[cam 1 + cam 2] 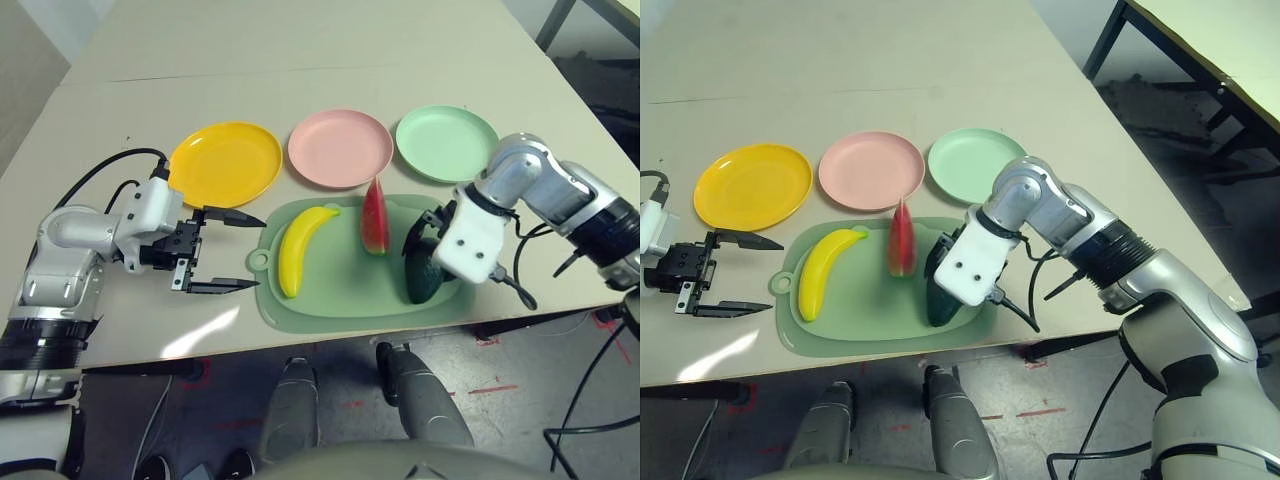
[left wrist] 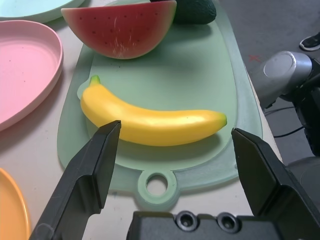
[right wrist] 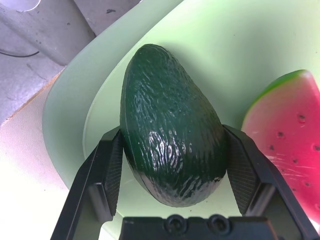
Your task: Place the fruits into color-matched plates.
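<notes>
Left gripper [image 1: 240, 254] stands wide open, its two black fingers level and pointing inward from the silver left forearm [image 1: 60, 285]! Across the table, the right forearm [image 1: 1095, 240] reaches inward and angles down, right gripper [image 3: 174, 145] fingers closed to a partial gap!

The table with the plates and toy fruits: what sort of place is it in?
Probably a robotics lab or test space: a bare worktable, red marks on the grey floor, and loose black cables.
</notes>
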You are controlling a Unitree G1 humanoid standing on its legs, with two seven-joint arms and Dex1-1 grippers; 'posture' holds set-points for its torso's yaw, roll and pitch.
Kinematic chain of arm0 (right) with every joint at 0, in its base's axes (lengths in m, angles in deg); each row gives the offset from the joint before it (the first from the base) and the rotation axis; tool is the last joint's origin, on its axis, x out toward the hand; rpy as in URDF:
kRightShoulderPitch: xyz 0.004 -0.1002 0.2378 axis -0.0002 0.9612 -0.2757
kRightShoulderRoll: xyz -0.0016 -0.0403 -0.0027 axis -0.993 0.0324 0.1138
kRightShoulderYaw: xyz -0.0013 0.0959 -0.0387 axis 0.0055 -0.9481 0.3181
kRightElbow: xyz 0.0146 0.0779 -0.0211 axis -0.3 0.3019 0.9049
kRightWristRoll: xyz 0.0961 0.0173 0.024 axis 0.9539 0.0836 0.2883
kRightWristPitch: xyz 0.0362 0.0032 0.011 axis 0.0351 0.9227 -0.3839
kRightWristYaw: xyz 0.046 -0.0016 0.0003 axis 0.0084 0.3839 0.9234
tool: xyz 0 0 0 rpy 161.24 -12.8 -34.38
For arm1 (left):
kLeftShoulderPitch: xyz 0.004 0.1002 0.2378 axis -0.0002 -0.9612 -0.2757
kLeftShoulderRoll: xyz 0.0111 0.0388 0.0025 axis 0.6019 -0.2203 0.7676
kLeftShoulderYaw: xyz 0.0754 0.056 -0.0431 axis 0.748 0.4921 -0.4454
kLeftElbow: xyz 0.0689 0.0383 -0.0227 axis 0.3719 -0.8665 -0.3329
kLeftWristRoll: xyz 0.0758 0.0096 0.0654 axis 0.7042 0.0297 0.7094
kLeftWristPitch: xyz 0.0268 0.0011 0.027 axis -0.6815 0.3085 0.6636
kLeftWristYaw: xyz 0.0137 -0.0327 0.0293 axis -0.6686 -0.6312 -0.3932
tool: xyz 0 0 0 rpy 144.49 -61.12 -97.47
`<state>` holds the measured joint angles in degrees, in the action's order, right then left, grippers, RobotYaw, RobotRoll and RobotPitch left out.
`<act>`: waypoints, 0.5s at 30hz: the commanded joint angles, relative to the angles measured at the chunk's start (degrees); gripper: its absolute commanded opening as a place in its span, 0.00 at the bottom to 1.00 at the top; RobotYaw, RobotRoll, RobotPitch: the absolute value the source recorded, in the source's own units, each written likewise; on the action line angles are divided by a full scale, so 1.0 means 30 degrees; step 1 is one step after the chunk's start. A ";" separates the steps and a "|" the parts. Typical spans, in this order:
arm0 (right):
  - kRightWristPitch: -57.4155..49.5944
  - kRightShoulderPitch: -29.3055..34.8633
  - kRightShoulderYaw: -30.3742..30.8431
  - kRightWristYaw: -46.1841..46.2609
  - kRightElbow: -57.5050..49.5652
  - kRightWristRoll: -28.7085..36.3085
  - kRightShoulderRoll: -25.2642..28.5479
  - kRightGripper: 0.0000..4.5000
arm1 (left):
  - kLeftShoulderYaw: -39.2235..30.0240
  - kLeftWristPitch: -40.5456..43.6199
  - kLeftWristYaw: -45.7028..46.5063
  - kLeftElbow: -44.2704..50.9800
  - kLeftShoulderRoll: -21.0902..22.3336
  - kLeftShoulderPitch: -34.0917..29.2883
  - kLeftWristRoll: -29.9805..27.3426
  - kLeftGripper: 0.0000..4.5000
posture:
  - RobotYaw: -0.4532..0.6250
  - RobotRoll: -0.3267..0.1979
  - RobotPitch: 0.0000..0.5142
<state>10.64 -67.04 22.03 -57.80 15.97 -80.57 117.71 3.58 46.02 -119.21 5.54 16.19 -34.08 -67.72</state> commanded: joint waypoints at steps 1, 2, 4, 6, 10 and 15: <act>-0.0267 0.0189 -0.0131 -0.0100 -0.0309 0.0172 0.0178 0.72 | 0.0086 -0.0145 -0.0133 -0.0121 0.0091 0.0033 0.0100 1.00 | 0.38 0.62 0.40; -0.0437 0.0060 -0.0132 -0.0100 -0.0339 0.0362 0.0248 0.72 | 0.0066 -0.0097 -0.0111 -0.0097 0.0052 0.0050 0.0046 1.00 | 0.38 0.62 0.41; -0.0753 -0.0263 -0.0095 -0.0100 -0.0378 0.0758 0.0412 0.72 | -0.0020 0.0049 -0.0014 0.0000 -0.0051 0.0047 -0.0130 1.00 | 0.38 0.62 0.40; -0.1368 -0.0690 0.0140 -0.0100 -0.0540 0.1563 0.0785 0.72 | -0.0129 0.0090 0.0050 0.0096 -0.0146 0.0060 -0.0321 1.00 | 0.38 0.62 0.40; -0.1555 -0.1414 0.0690 -0.0100 -0.0231 0.2366 0.1532 0.72 | -0.0399 0.0473 0.0286 0.0413 -0.0223 0.0139 -0.0846 1.00 | 0.38 0.62 0.40; -0.1768 -0.2479 0.0453 -0.0100 0.1921 0.2398 0.1201 0.72 | -0.0797 0.1629 0.0934 0.1068 -0.0480 0.0250 -0.1865 1.00 | 0.39 0.62 0.40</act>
<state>6.09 -73.71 23.27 -57.80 20.21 -74.07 121.75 2.12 49.36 -117.05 7.25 15.10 -33.12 -72.06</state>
